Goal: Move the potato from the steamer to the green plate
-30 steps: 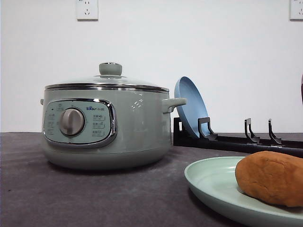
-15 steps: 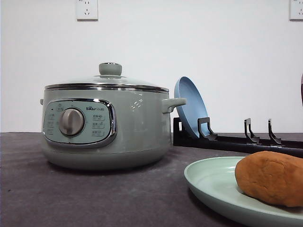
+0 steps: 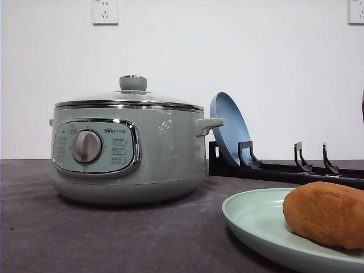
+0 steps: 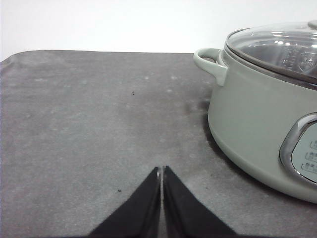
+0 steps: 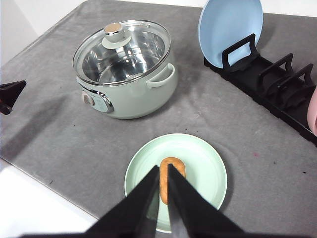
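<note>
We read "Bear" on the steamer (image 3: 128,153) control panel (image 3: 95,148) (smaller button labels there are too small).

Left tool (image 4: 162,171): two matte black fingers (image 4: 146,198), wedge-shaped, broad at the lower edge of the frame and narrowing to thin tips, smooth and unmarked, with a pale sliver along the inner edge. Right tool (image 5: 163,168): same matte black, two long tapering blades (image 5: 185,203) with flat faces and sharp straight edges, no screws, cables or lettering visible. At the far left edge of the right wrist view, another small black pointed piece, too cropped to identify.
</note>
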Tool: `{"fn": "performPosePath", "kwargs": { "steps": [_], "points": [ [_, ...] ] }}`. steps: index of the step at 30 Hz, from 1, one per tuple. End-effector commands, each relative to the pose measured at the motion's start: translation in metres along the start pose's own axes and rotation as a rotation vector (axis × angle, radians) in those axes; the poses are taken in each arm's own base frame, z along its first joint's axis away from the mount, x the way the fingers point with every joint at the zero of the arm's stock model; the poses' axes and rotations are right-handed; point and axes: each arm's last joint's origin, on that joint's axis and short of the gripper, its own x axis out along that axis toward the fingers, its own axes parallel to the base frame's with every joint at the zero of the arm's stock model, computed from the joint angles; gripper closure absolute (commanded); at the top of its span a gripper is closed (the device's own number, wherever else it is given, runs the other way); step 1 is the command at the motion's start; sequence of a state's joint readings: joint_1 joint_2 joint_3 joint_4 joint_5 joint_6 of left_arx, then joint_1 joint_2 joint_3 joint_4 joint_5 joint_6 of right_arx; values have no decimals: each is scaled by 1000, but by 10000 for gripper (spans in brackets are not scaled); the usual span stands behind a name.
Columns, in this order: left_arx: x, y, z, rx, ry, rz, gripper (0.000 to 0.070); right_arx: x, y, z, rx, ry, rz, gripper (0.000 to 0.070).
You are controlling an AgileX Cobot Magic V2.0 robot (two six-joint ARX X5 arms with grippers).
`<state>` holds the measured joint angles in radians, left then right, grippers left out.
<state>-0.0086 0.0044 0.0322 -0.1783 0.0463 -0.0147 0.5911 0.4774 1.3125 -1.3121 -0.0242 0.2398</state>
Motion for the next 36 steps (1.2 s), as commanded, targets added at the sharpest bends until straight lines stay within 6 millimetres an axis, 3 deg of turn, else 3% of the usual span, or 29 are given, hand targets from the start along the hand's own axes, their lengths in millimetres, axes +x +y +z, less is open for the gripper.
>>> {"fn": "performPosePath", "kwargs": {
  "steps": [1, 16, 20, 26, 32, 36],
  "points": [
    [2, 0, -7, -3, 28, 6, 700, -3, 1, 3, -9, -21, 13, 684],
    [2, 0, -7, -3, 28, 6, 700, -3, 1, 3, 0, -25, -10, 684],
    [2, 0, -7, -3, 28, 6, 700, 10, 0, 3, 43, -73, -86, 684],
    [2, 0, -7, -3, 27, 6, 700, 55, -17, -16, -7, -276, -290, 685],
    [2, 0, -7, -3, 27, 6, 700, 119, -55, -62, -10, -452, -425, 685],
    [2, 0, -7, -3, 27, 6, 700, 150, -77, -94, -2, -486, -486, 685]
  ]
}}
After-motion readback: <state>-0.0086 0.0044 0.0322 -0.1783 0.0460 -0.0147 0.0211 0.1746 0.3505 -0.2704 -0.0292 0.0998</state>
